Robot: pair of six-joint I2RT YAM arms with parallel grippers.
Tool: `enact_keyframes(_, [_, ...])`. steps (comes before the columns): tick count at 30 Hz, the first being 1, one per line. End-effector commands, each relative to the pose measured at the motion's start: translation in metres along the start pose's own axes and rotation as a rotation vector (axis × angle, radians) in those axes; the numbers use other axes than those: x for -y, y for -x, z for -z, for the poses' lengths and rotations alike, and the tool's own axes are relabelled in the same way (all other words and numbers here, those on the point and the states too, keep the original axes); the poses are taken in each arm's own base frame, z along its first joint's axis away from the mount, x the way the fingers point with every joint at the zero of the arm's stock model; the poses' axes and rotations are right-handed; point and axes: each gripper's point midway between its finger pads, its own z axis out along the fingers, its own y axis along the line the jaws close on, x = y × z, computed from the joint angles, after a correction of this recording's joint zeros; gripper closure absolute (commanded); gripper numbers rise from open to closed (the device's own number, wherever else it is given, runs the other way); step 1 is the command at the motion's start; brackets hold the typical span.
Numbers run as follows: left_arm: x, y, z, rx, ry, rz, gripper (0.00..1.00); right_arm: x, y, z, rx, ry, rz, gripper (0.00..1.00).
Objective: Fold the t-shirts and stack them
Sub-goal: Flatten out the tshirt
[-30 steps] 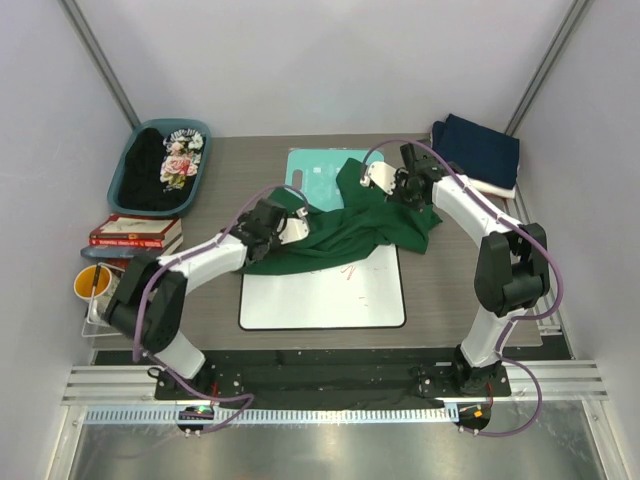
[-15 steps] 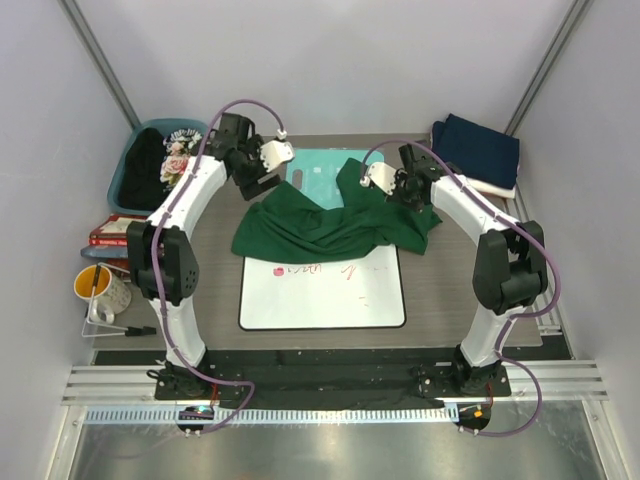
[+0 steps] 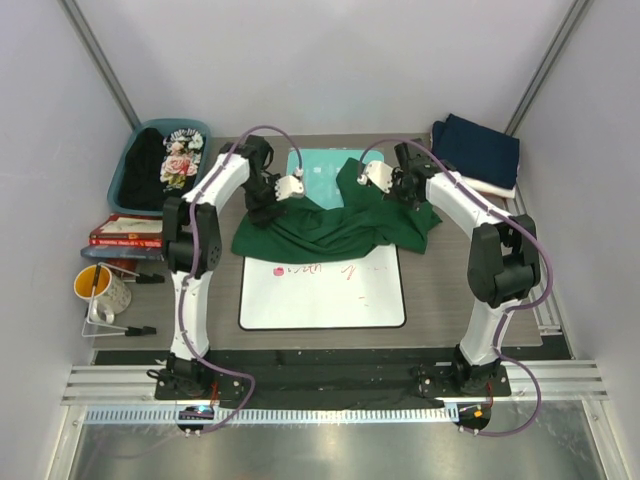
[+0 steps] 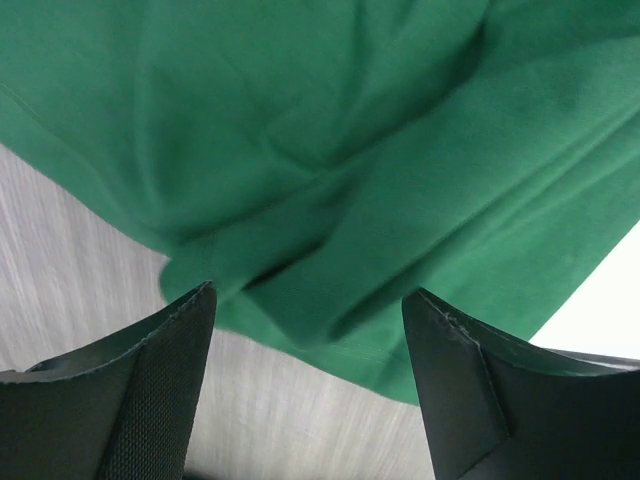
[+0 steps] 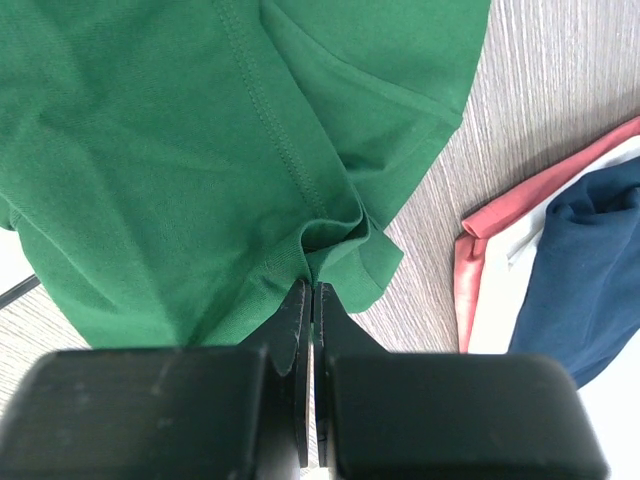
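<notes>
A: Status, green t-shirt?
B: Crumpled, spread over far middle of tabletop. Covering near part of teal board and far edge of whiteboard.
A: And right gripper?
B: Closed, pinching a bunched fold of hem on the shirt's right side. Stitched seam visible just above the pinch.
A: Then left gripper?
B: Open, nothing clamped. Pointing down over the shirt's left edge, folded hem lying below, between the fingertips. Contact with cloth: cannot tell.
A: Other shirts?
B: One folded stack at far right corner: navy on top, white and reddish layers under it. Near the green sleeve, not touching. Also black floral-print shirt bunched in teal basket, far left.
A: Anything else?
B: Just books and yellow mug at left edge, well apart from the green shirt.
</notes>
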Motion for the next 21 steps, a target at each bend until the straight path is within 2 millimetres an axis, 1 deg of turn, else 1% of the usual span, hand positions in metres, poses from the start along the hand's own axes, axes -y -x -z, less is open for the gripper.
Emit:
enact_keyframes(1, [-0.011,0.024,0.043,0.085,-0.030,-0.091,0.24,0.017,0.013,0.008,0.028,-0.061,-0.014,0.98])
enact_keyframes(2, [-0.021,0.033,0.060,0.112,0.004,-0.110,0.24,0.017,0.012,0.008,0.026,-0.058,-0.014,0.99])
enact_keyframes(3, [-0.012,0.032,0.059,0.108,-0.042,-0.108,0.23,0.016,0.012,0.007,0.027,-0.057,-0.014,0.99])
enact_keyframes(6, [-0.012,0.038,0.077,0.125,-0.029,-0.187,0.20,0.015,0.011,0.005,0.022,-0.053,-0.012,0.99])
enact_keyframes(7, [-0.013,0.039,0.080,0.127,-0.022,-0.220,0.20,0.016,0.012,0.005,0.022,-0.055,-0.014,0.99])
enact_keyframes(8, [-0.011,0.037,0.078,0.118,-0.026,-0.236,0.19,0.015,0.011,0.004,0.021,-0.052,-0.014,0.99])
enact_keyframes(10, [-0.015,0.030,0.076,0.087,-0.016,-0.275,0.20,0.016,0.012,0.003,0.022,-0.051,-0.011,0.99])
enact_keyframes(11, [-0.014,0.025,0.071,0.071,-0.042,-0.360,0.24,0.016,0.013,0.002,0.022,-0.051,-0.011,0.99])
enact_keyframes(12, [-0.009,0.020,0.068,0.052,-0.069,-0.364,0.25,0.017,0.013,0.001,0.022,-0.051,-0.011,0.99])
enact_keyframes(13, [-0.012,0.012,0.060,0.021,-0.077,-0.366,0.25,0.018,0.014,0.001,0.022,-0.051,-0.012,0.99])
enact_keyframes(16, [-0.016,0.004,0.049,0.004,-0.098,-0.371,0.25,0.020,0.016,0.001,0.027,-0.057,-0.013,0.99])
enact_keyframes(17, [-0.019,0.002,0.041,-0.005,-0.102,-0.374,0.25,0.020,0.016,0.001,0.027,-0.055,-0.012,0.99])
enact_keyframes(21, [-0.028,-0.005,0.032,-0.022,-0.100,-0.393,0.25,0.020,0.016,0.000,0.026,-0.056,-0.011,0.99])
